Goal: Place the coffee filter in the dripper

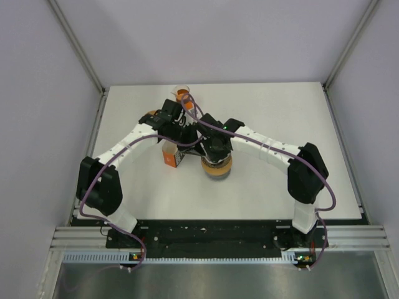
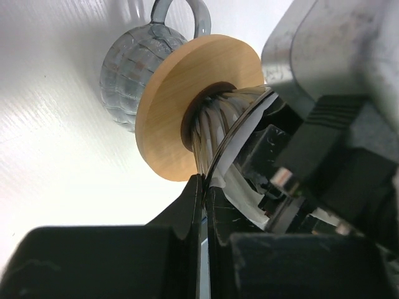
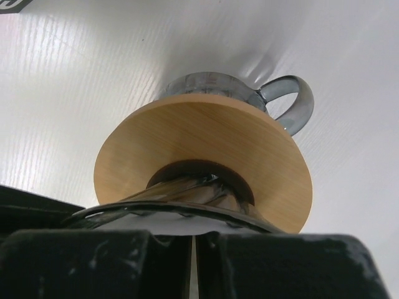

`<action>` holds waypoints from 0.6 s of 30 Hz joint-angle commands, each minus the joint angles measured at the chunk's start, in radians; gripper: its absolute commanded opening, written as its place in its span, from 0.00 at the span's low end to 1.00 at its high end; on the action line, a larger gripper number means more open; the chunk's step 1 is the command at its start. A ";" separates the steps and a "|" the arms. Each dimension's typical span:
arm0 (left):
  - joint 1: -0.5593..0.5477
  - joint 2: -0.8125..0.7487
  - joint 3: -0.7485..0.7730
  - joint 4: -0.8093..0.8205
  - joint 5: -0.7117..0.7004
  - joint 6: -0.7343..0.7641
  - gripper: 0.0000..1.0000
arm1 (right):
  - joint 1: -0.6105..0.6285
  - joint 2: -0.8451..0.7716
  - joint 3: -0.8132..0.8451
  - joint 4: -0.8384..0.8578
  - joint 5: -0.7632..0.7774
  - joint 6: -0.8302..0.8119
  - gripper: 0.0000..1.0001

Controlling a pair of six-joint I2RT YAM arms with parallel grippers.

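A glass dripper with a round wooden collar sits on a grey glass mug at the table's middle; in the top view the dripper lies under both grippers. My left gripper is shut on the dripper's glass rim at its left side. The white paper coffee filter lies inside the cone. My right gripper is right over the dripper and shut on the filter, whose white edge shows just inside the rim. In the top view the left gripper and the right gripper almost touch.
An orange and white box stands just left of the dripper. A small cup with orange contents sits at the table's far edge. A brown round object is partly hidden under the left arm.
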 commanded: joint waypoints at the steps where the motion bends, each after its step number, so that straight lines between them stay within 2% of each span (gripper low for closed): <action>1: -0.013 -0.023 0.037 0.039 -0.025 0.056 0.00 | 0.008 -0.093 0.057 0.042 -0.110 -0.093 0.03; 10: -0.016 -0.020 0.051 0.025 -0.034 0.062 0.00 | 0.006 -0.193 0.046 0.108 -0.161 -0.152 0.17; 18: -0.016 -0.013 0.051 0.019 -0.034 0.063 0.00 | 0.008 -0.300 0.011 0.187 -0.256 -0.263 0.38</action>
